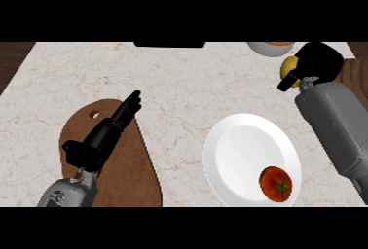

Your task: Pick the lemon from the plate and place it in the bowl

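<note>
head view, single frame. the right hand (316, 61) is seen at the upper right of the counter (179, 82), its fingers curled round the lemon (289, 68); only a yellow patch of the fruit is exposed at the hand's left side. hand and lemon are located just below and right of the bowl (269, 48), whose pale rim is cut by the top of the view. whether the lemon touches the bowl cannot be told.

the white plate (244, 146) is set lower on the counter, right of centre. a tomato (276, 183) is left on it, near its lower right rim. the lemon is well apart from the plate.

the left hand (108, 129) is noted at lower left, fingers straight and relaxed, nothing held, positioned over a brown wooden cutting board (144, 180). a small hole in the board is visible near its upper end.

a dark object (170, 44) is partly seen at the counter's far edge; it cannot be identified.
</note>
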